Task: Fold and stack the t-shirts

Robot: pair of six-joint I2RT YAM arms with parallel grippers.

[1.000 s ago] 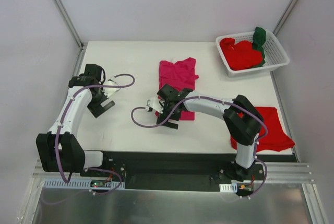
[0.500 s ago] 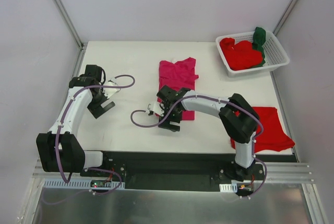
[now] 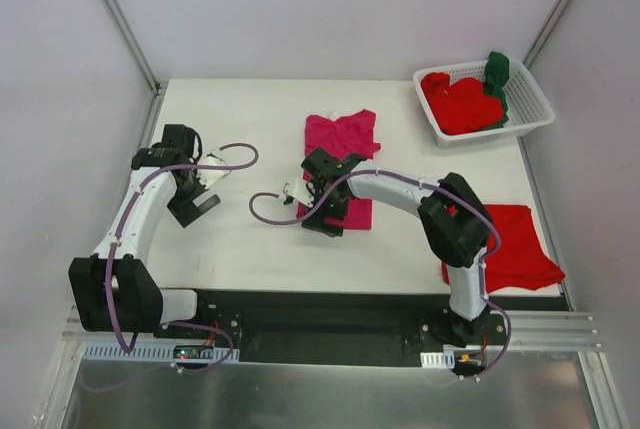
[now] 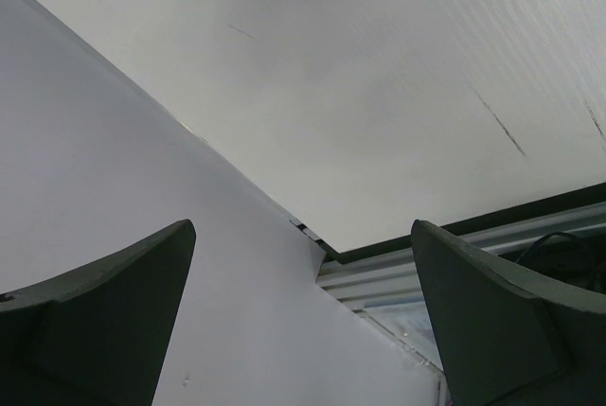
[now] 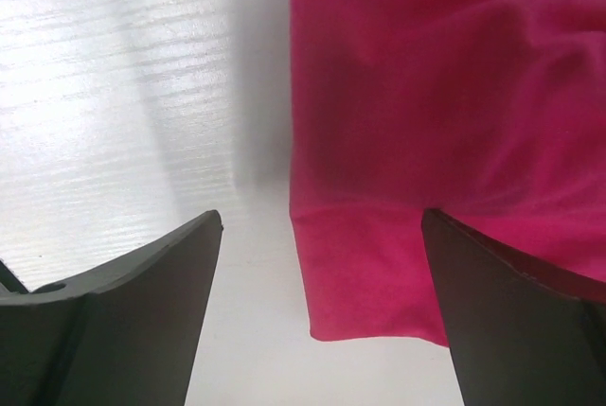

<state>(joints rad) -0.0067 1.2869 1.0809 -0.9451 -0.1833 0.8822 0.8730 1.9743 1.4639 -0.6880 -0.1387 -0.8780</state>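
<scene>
Shifted farther onto the magenta t-shirt's (image 3: pixel 345 139) near left corner, the right gripper (image 5: pixel 320 226) hung with jaws wide astride the hem, gripping nothing. Its purple cable (image 3: pixel 265 215) looped just left of that shirt. Well left, the left gripper (image 3: pixel 196 203) gaped empty. Rightward lay a red t-shirt (image 3: pixel 520 244); beyond, a white basket (image 3: pixel 530 114) held red t-shirts (image 3: pixel 460 104) and a dark green t-shirt (image 3: pixel 497 71).

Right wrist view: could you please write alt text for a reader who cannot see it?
The open right gripper hangs over a corner of a magenta-pink t-shirt, with one dark finger on each side of the shirt's left edge. The shirt lies on a white table, which fills the left part of the picture.
</scene>
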